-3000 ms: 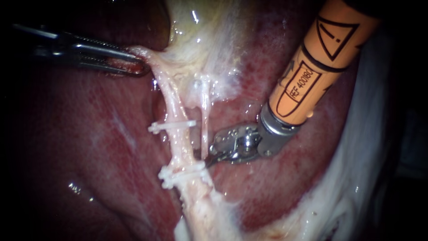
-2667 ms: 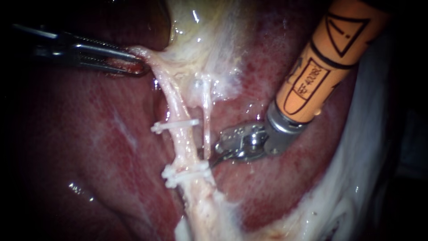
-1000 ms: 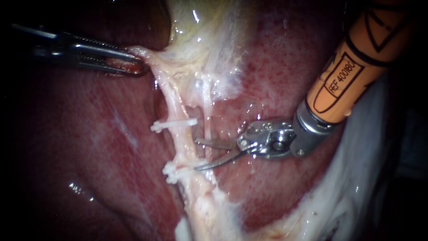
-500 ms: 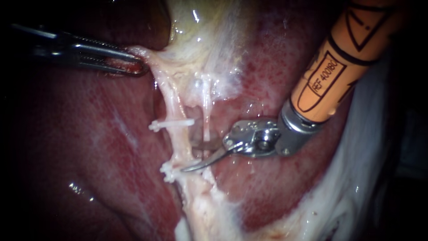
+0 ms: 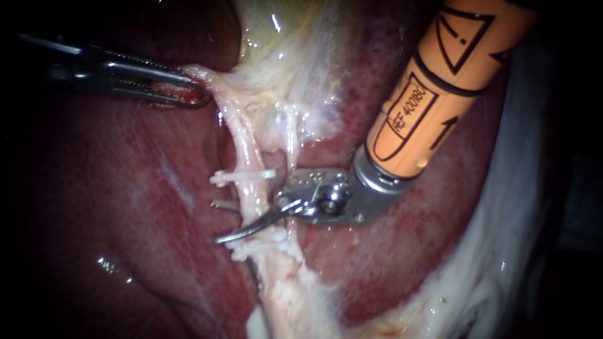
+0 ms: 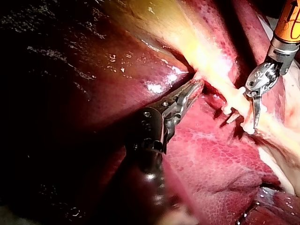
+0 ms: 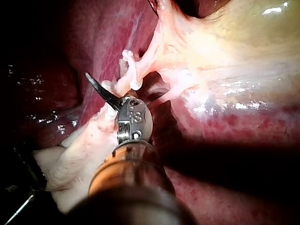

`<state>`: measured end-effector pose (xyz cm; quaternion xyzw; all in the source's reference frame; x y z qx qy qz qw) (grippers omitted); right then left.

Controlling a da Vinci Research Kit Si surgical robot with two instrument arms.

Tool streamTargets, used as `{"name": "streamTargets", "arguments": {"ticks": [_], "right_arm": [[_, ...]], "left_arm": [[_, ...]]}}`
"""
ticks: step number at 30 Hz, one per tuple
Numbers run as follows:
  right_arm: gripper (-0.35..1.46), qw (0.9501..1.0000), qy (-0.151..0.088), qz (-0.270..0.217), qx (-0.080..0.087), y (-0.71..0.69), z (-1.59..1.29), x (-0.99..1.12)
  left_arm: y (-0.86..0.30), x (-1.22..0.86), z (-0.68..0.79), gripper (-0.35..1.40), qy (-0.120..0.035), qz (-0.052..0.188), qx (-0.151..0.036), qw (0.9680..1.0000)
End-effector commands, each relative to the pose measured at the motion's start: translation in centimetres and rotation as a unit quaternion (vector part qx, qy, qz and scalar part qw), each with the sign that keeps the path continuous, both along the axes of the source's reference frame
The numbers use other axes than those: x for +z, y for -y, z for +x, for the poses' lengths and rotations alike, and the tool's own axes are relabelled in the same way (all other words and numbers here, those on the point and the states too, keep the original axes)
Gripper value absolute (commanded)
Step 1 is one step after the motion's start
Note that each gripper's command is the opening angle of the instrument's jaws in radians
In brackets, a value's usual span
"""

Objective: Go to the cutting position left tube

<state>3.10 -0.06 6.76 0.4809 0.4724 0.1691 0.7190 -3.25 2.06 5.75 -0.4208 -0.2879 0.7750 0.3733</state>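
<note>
Wet, dark red liver (image 5: pixel 125 207) lies under everything, with the yellowish gallbladder (image 5: pixel 276 50) at its upper edge in the endoscope view. From the gallbladder's lower end two pale tubes run down over the liver: the thicker left tube (image 5: pixel 246 147) and, just beside it, the thin right tube (image 5: pixel 291 147). Three white clips sit across the left tube, an upper clip (image 5: pixel 242 176) and two lower clips close together.

The right instrument (image 5: pixel 218 221) comes in from the upper right on an orange shaft (image 5: pixel 427 100). Its two curved blades stand apart with a clear gap. One blade crosses in front of the left tube and the other's tip shows behind it, so the tube's stretch between the upper clip and the lower clips lies in the gap, and the blades clamp nothing. The right tube runs down to the blades' hinge and is hidden there.

The left instrument (image 5: pixel 195 95) reaches in from the left, its jaws closed on pale tissue at the gallbladder's lower end, which is stretched toward it
</note>
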Motion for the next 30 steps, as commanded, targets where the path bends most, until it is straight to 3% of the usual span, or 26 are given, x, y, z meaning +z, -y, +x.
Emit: {"name": "streamTargets", "arguments": {"ticks": [1, 19, 30], "right_arm": [[1.4, 1.0, -0.002, 0.001, 0.002, 0.0, 0.01, -0.01], [1.4, 0.999, -0.032, 0.026, 0.016, -0.07, 0.18, -0.5], [1.38, 0.9989, -0.034, 0.027, 0.015, -0.06, 0.18, -0.51]], "left_arm": [[0.0, 0.0, 0.0, -0.35, -0.001, 0.0, 0.0, 1.0], [0.0, 0.02, 0.0, -0.35, -0.001, -0.001, -0.001, 1.0], [0.0, 0.02, -0.01, -0.35, -0.001, -0.001, -0.001, 1.0]]}}
